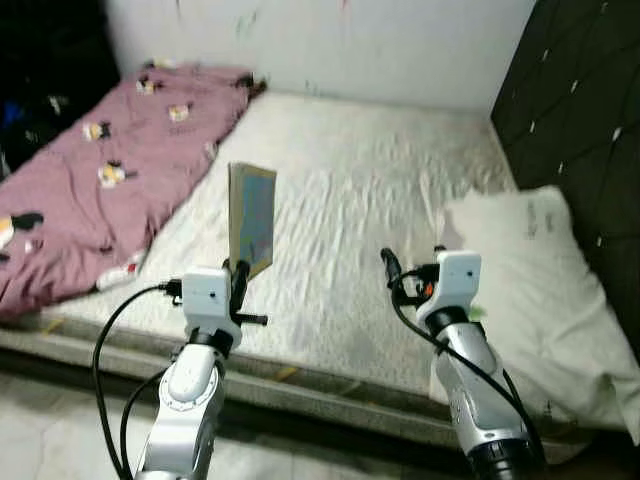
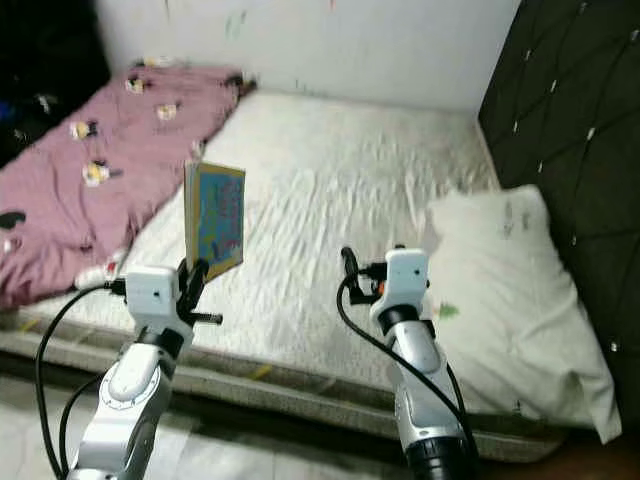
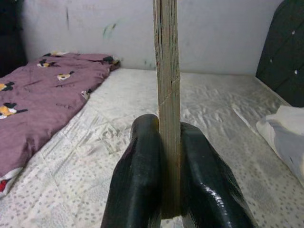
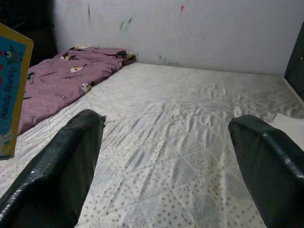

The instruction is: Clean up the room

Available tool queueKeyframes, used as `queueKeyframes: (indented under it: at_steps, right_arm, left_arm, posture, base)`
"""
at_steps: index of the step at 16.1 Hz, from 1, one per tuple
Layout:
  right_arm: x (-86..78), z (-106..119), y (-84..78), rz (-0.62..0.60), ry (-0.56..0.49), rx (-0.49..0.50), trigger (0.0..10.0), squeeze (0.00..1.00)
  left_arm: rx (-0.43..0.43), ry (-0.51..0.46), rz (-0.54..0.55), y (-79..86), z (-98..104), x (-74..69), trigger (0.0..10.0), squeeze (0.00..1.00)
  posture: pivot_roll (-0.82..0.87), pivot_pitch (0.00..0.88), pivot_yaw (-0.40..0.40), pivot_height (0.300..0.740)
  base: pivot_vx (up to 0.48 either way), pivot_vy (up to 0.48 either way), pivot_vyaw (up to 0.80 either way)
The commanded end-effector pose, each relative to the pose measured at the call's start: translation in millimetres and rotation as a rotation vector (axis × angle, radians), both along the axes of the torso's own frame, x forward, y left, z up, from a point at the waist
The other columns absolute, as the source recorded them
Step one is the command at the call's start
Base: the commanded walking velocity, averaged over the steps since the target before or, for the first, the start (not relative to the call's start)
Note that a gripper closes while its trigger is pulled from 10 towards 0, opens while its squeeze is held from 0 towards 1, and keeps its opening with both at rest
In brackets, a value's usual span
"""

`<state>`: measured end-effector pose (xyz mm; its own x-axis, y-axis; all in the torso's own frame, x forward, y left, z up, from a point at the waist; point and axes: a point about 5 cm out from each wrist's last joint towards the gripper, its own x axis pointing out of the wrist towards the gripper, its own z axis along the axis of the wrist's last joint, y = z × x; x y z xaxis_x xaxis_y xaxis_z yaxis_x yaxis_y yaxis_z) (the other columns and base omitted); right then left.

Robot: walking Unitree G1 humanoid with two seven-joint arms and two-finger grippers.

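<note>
Scene: bedroom. A mattress (image 1: 380, 200) with a white quilted, dotted cover fills most of the head views; the cover is wrinkled across its middle. Pale floor (image 1: 60, 440) shows below the near edge of the bed base.

Far side: white wall (image 1: 330, 45) with a few small paint marks. Robot's right: dark padded headboard (image 1: 580, 120) with diamond tufting. A white pillow (image 1: 540, 290) lies against it, at the right near corner of the mattress, with a small green mark near its inner edge.

Robot's left: a mauve blanket (image 1: 100, 170) with a cartoon print is spread along the left side of the mattress, reaching the far wall; its near end stops at about the edge.

Left gripper (image 1: 238, 275): raised over the near edge of the mattress, fingers (image 3: 142, 185) clamped on the lower edge of a thick children's board book (image 2: 216, 220). Book stands upright, clear of the mattress, blue illustrated cover with a yellow border; in the left wrist view its stacked page edges (image 3: 166, 95) run straight up between the two fingers.

Right gripper (image 1: 390, 268): also held above the mattress near edge, just left of the pillow; fingers (image 4: 61, 175) wide apart, nothing between them.
</note>
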<state>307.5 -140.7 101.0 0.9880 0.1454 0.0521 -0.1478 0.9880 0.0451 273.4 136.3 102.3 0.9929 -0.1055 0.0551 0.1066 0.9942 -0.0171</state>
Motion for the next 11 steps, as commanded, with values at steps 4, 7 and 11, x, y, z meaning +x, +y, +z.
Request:
queueKeyframes:
  at_steps: [4, 7, 11]
  right_arm:
    - [1.9, 1.6, -2.8, -0.012, -0.006, 0.006, 10.0, 0.0]
    - [2.8, 2.5, -3.7, -0.019, -0.01, 0.006, 10.0, 0.0]
    - [2.7, 2.7, -3.7, -0.022, -0.013, 0.002, 10.0, 0.0]
  left_arm:
    - [0.001, -0.044, -0.005, 1.4, 8.9, 1.3, 10.0, 0.0]
    - [0.001, -0.043, -0.011, 1.8, 8.7, 1.1, 10.0, 0.0]
    - [0.001, -0.04, -0.012, 1.7, 8.5, 1.1, 10.0, 0.0]
  posture:
    - [0.02, 0.009, -0.018, 0.74]
    - [0.03, 0.01, -0.014, 0.74]
    - [0.03, 0.012, -0.014, 0.74]
  base:
    - [0.305, 0.0, 0.0]
    - [0.328, 0.0, 0.0]
    - [0.325, 0.0, 0.0]
